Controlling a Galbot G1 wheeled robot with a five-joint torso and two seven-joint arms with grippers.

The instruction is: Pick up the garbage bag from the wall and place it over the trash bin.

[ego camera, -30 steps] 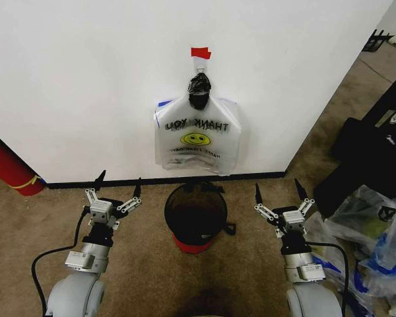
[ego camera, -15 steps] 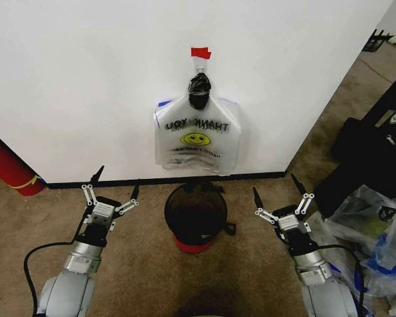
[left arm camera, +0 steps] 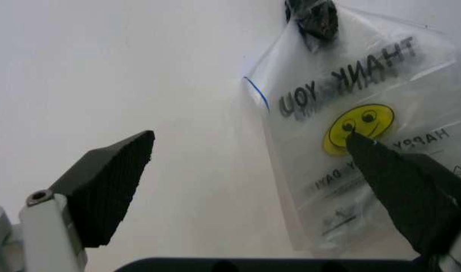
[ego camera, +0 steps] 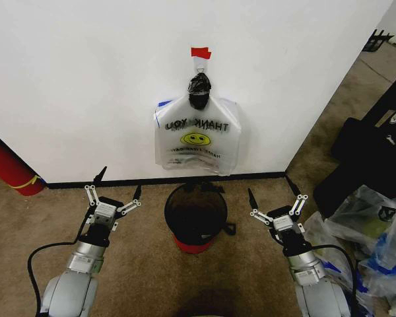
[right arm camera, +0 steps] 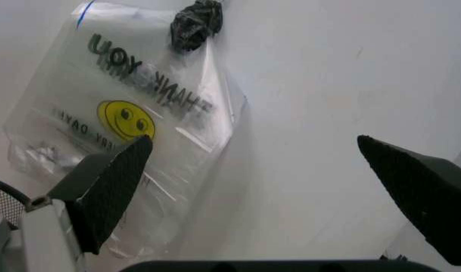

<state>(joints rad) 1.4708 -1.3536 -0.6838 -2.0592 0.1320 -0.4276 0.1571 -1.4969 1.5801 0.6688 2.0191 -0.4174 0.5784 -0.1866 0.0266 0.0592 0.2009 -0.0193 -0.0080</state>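
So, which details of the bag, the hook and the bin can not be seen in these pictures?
- Hook on the wall: head view, only its metal ring shows above the garbage bag knot.
- Bag's small lower print: too small in head view; left wrist view, a left gripper finger covers part.
- Trash bin inside: dark, contents unclear.
- Bin: cut by the edge in right wrist view.

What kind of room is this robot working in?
Probably a carpeted indoor test corner: a white wall with a garbage bag hung on it, a trash bin below, and stuffed bags piled on the carpet.
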